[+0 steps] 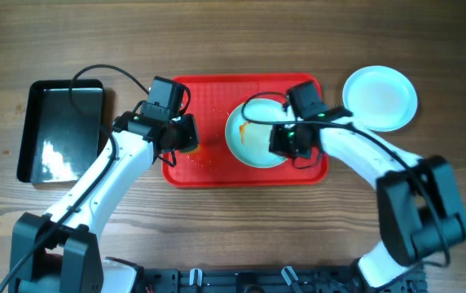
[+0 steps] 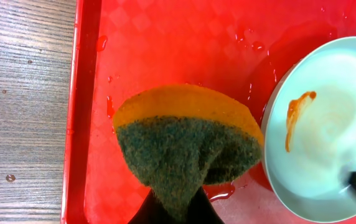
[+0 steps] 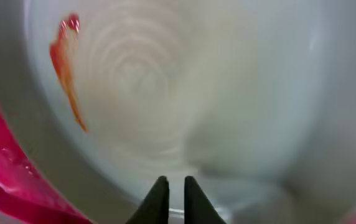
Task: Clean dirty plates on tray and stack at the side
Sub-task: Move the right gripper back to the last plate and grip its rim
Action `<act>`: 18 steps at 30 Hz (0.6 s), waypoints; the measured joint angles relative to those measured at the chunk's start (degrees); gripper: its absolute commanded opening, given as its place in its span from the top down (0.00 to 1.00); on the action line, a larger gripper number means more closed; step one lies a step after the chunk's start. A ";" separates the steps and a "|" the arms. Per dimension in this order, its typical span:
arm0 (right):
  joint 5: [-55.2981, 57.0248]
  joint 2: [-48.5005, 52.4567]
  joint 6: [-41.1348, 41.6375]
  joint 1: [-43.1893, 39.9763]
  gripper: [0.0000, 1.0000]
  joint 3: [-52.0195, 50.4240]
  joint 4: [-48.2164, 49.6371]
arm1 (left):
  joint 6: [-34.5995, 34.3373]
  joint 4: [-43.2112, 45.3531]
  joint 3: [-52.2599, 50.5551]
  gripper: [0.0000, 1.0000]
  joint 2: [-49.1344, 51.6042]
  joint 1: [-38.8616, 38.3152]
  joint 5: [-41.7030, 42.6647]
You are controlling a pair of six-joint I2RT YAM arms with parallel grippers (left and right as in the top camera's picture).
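Note:
The red tray point(image 1: 217, 172) lies mid-table. A pale mint plate point(image 1: 249, 140) with an orange smear is on its right half. My right gripper point(image 1: 286, 140) is shut and empty over this plate's right part; in the right wrist view the fingers point(image 3: 170, 186) are over the inside of the plate point(image 3: 196, 93), with the smear point(image 3: 66, 62) at the upper left. My left gripper point(image 1: 186, 138) is shut on an orange sponge with a green scouring face point(image 2: 184, 143) over the tray's left half point(image 2: 165, 43), just left of the plate point(image 2: 327, 137). Another plate point(image 1: 380, 98) lies on the table right of the tray.
A glossy black tray point(image 1: 60, 130) lies on the wooden table at the left. Water drops and small puddles sit on the red tray near the sponge point(image 2: 228, 190). The left arm's cable arches over the table left of the red tray, the right arm's over the plate.

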 measured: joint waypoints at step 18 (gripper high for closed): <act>19.08 2.78 -7.34 -2.73 0.49 26.18 -29.31 | 0.00 0.00 0.00 0.96 0.00 0.00 0.00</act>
